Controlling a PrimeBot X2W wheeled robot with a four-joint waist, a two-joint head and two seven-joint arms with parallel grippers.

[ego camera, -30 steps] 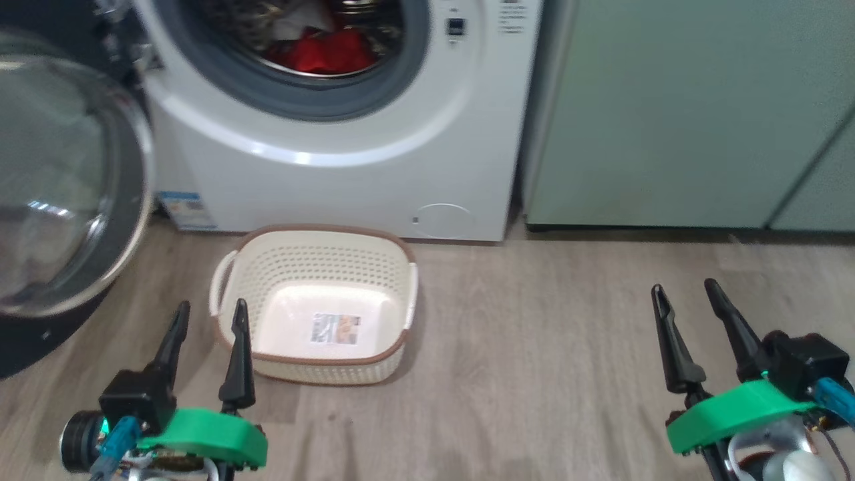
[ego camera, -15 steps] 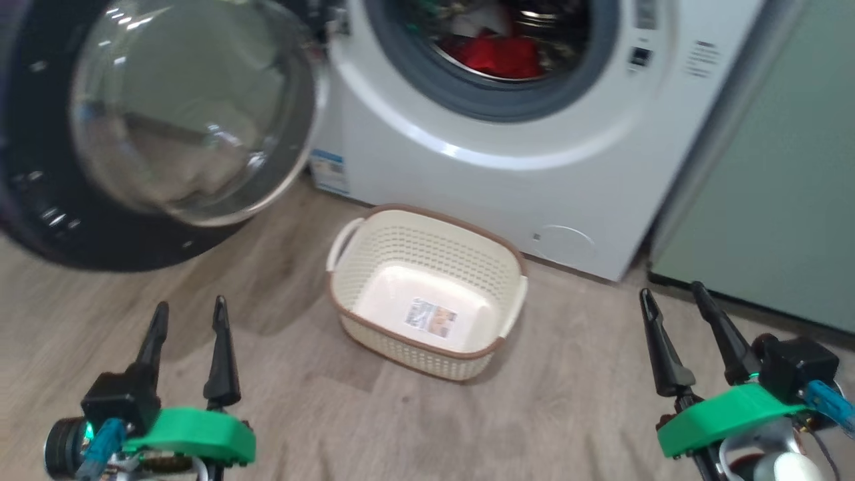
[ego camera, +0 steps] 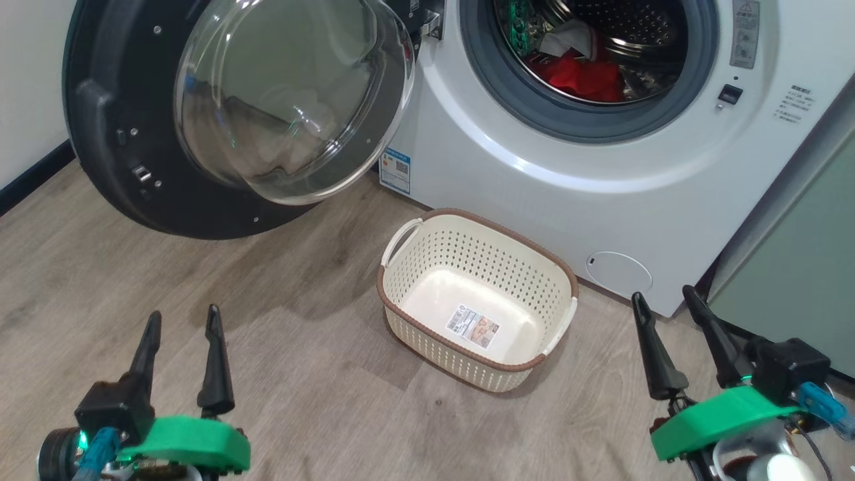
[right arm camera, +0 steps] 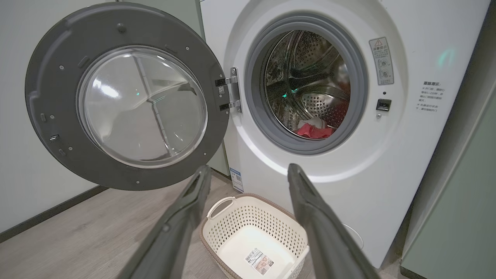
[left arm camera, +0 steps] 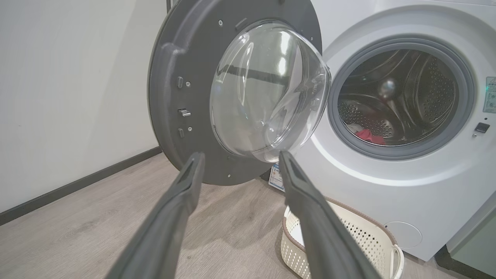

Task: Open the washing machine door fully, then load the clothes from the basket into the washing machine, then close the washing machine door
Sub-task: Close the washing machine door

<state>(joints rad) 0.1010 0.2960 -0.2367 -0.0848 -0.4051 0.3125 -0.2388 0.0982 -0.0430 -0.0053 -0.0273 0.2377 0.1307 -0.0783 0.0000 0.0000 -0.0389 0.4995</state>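
Washing machine door [ego camera: 120, 133] stands wide open. Clothes [ego camera: 581, 73] lie inside the washing machine [ego camera: 507, 180] drum. Basket [ego camera: 481, 257] sits on the floor just before it. Left end effector [ego camera: 184, 311] and right end effector [ego camera: 662, 292] hang released, grasping nothing.

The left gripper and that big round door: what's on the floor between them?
Just bare wood floor, seen in the head view, between the left gripper and the washing machine door.
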